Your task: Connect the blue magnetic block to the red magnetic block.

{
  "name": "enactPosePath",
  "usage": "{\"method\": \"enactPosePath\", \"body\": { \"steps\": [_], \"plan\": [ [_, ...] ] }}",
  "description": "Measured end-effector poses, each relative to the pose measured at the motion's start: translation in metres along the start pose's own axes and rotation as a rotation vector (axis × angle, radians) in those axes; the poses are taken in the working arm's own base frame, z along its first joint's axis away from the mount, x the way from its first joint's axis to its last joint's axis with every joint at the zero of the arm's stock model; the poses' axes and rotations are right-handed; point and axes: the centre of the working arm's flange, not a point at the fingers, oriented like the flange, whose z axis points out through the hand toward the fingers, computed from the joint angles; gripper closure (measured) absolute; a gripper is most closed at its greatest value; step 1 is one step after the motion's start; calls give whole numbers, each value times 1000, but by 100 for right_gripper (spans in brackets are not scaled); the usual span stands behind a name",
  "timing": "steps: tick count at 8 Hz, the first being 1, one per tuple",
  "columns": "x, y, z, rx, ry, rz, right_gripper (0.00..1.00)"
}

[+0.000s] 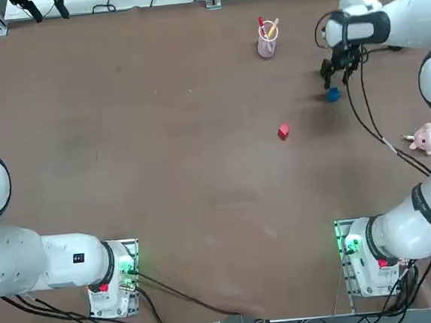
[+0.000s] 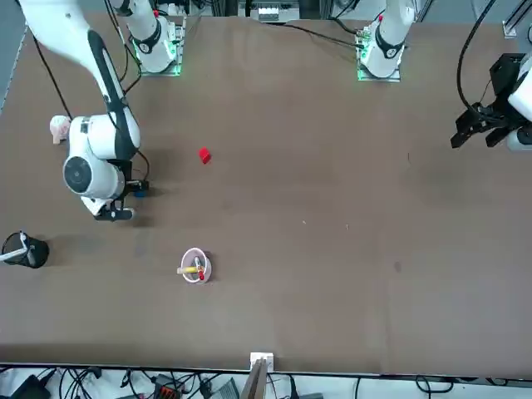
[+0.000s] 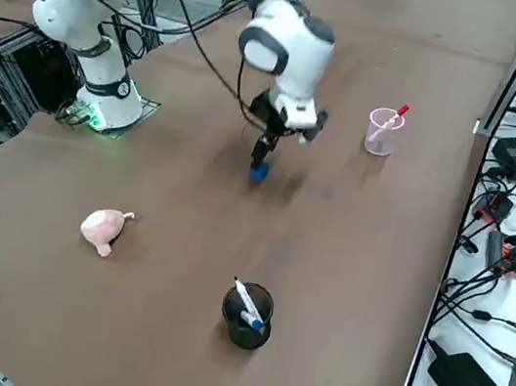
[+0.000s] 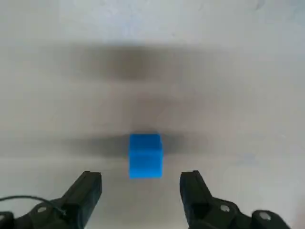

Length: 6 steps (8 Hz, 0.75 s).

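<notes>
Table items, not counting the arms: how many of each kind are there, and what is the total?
Magnetic blocks: 2, the blue magnetic block and the red magnetic block
Cups with pens: 2, the clear cup and the black cup
Plush toys: 1, the pink plush toy
Total: 5

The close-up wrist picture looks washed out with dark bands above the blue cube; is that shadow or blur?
Right wrist view: the table looks pale, and the soft dark bands read as shadows; the blue magnetic block is sharp between the open fingers of the right gripper. Top view: the table appears brown, with a faint shadow beside the block.
</notes>
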Motion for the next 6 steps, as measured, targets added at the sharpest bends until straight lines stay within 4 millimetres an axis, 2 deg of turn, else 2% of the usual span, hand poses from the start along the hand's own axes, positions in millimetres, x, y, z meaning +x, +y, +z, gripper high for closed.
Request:
{"method": "enactPosePath", "body": {
  "steps": [1, 2, 3, 6],
  "plan": [
    [-6, -20, -37, -8, 27, -58, 0],
    [-16, -50, -63, -20, 56, -129, 0],
    [-26, -86, -77, -34, 73, -207, 0],
    [-56, -194, -73, -82, 80, -435, 0]
  ]
}}
